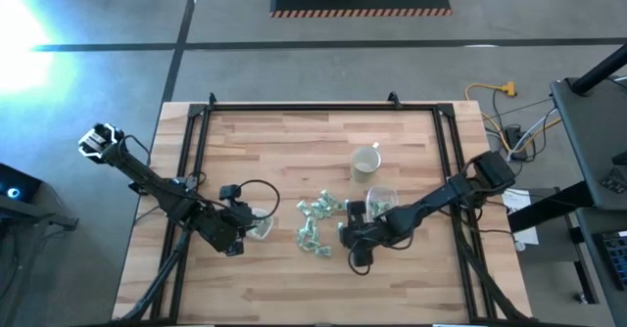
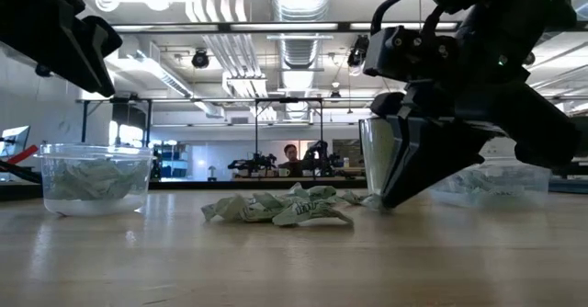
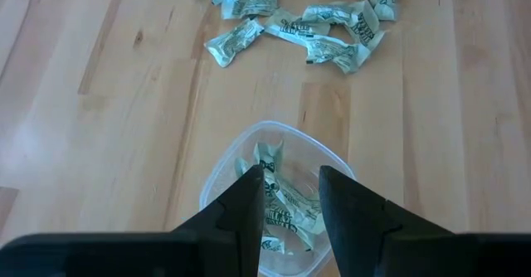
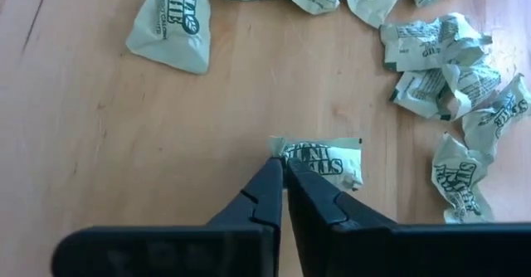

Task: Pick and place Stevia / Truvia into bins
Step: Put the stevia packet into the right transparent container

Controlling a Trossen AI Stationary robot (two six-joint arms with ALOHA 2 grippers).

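Several pale green and white Stevia packets [image 1: 318,224] lie in a loose pile at the table's middle, also seen in the low view [image 2: 276,208]. My left gripper [image 3: 290,182] is open and points down over a clear tub [image 3: 241,157] with packets inside, left of the pile [image 1: 263,229]. My right gripper [image 4: 280,162] is low at the pile's right edge [image 1: 348,234], shut on one packet [image 4: 328,161]. A second clear tub [image 1: 381,202] with packets stands just beyond the right gripper. My right gripper pinches the packet by one end edge [image 4: 276,147] between its two fingertips, which slant down at it from the table's right side. The rest of the packet [image 4: 332,162] lies past the fingertips. In the low view the fingertips [image 2: 386,201] reach table level.
A pale cream mug [image 1: 365,161] stands toward the far edge behind the pile. A black frame [image 1: 294,110] runs around the tabletop. Bare wood lies toward the near edge [image 1: 313,293] and the far left [image 1: 255,151].
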